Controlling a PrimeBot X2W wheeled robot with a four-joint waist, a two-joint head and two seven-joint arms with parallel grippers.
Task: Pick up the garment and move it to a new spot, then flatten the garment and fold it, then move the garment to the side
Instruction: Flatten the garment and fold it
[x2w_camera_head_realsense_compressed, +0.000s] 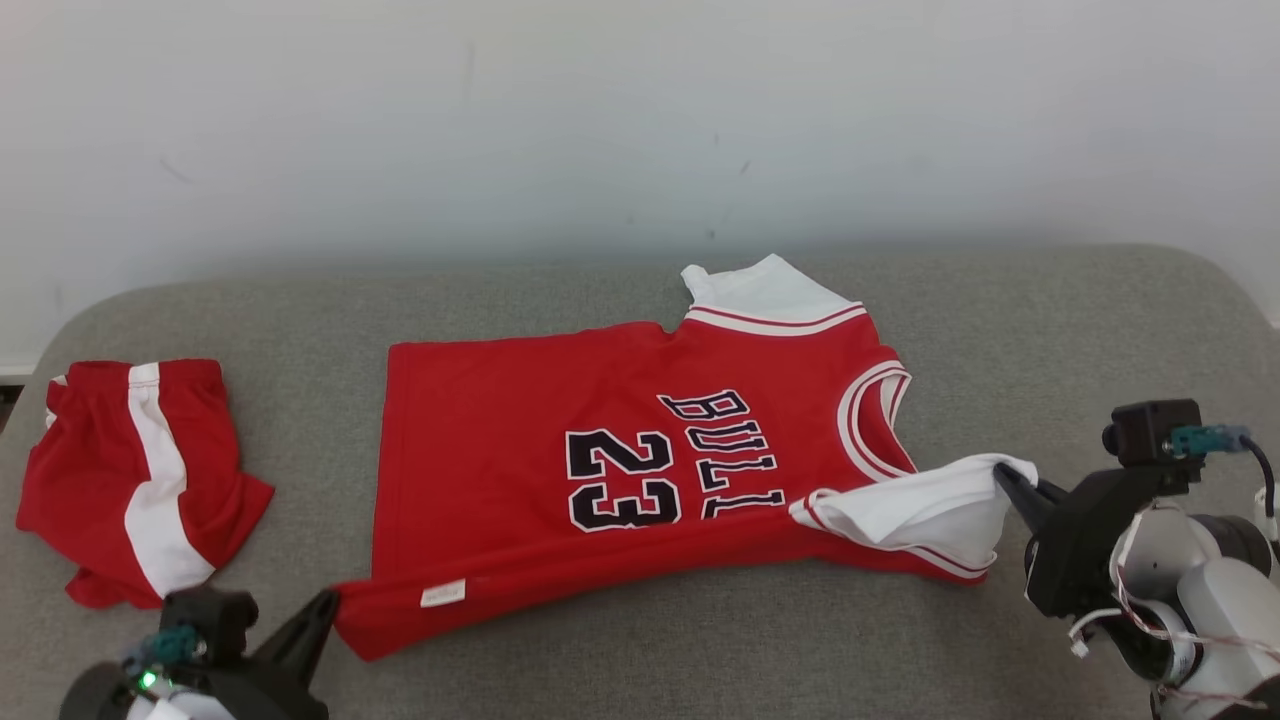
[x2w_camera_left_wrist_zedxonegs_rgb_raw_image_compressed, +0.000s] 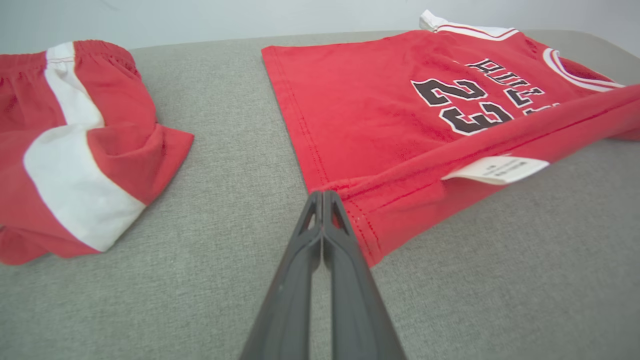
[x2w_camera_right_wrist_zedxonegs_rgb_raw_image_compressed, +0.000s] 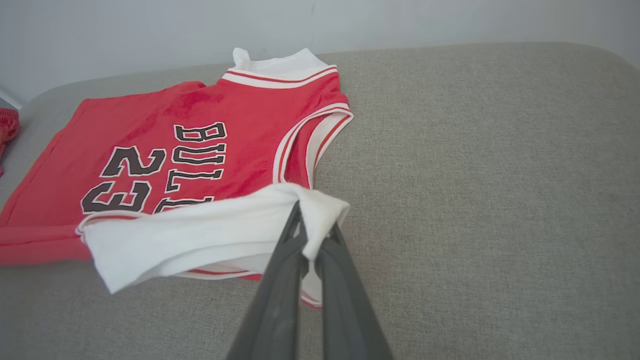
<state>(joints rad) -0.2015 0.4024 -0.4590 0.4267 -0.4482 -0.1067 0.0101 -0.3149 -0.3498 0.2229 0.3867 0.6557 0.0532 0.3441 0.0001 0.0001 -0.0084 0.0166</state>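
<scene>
Jersey (x2w_camera_head_realsense_compressed: 620, 470): red, printed BULLS 23, is lying face up across the grey cushion (x2w_camera_head_realsense_compressed: 1050, 330), with its hem pointing to the robot's left and its neck to the right.
Left gripper (x2w_camera_left_wrist_zedxonegs_rgb_raw_image_compressed: 322, 200): its fingers are pressing tight together, pinching the near hem corner of the jersey just above the cushion.
Right gripper (x2w_camera_right_wrist_zedxonegs_rgb_raw_image_compressed: 312, 235): its fingers are clamping the near white shoulder panel (x2w_camera_head_realsense_compressed: 920, 510), whose cloth is bunching around the fingertips.
Near shoulder panel: is hanging raised from the right gripper and draping back over the red cloth beside the last letters.
Far shoulder panel (x2w_camera_head_realsense_compressed: 765, 295): is lying flat on the cushion at the jersey's far edge.
Care label (x2w_camera_head_realsense_compressed: 442, 593): white, is sticking out along the folded near side seam, near the left gripper.
Shorts (x2w_camera_head_realsense_compressed: 130, 480): red with a white stripe, are lying crumpled to the left of the jersey, apart from it.
Wall (x2w_camera_head_realsense_compressed: 600, 120): pale, is standing behind the cushion.
</scene>
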